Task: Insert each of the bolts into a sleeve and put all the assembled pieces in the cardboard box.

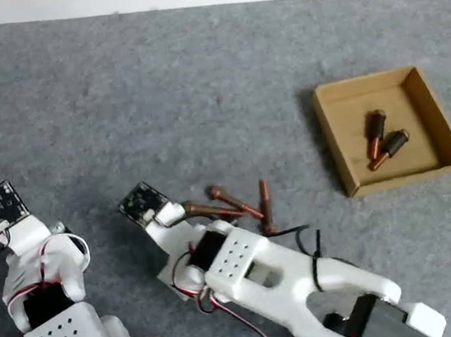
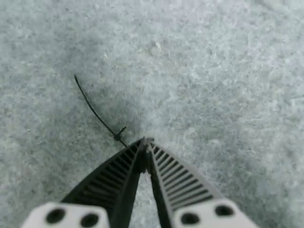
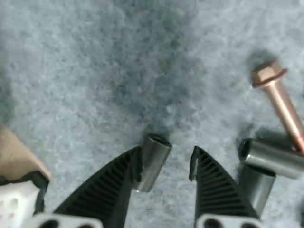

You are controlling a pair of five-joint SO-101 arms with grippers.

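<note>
My right end effector [image 3: 166,156] stands partly open around a sleeve [image 3: 153,162]. The sleeve is a short grey metal tube touching one finger only. Its long axis runs along my fingers, its open mouth faces away from my wrist, and its near end is partly hidden behind that finger. My left end effector [image 2: 145,142] is pinched closed on nothing. In the high view, copper-coloured bolts [image 1: 266,205] lie on the tabletop [image 1: 116,91]. The cardboard box [image 1: 335,150] sits toward 3 o'clock of them and holds two assembled pieces [image 1: 376,134].

Left fingers [image 2: 114,183] pressed together; right fingers [image 3: 107,190] spread apart.
</note>
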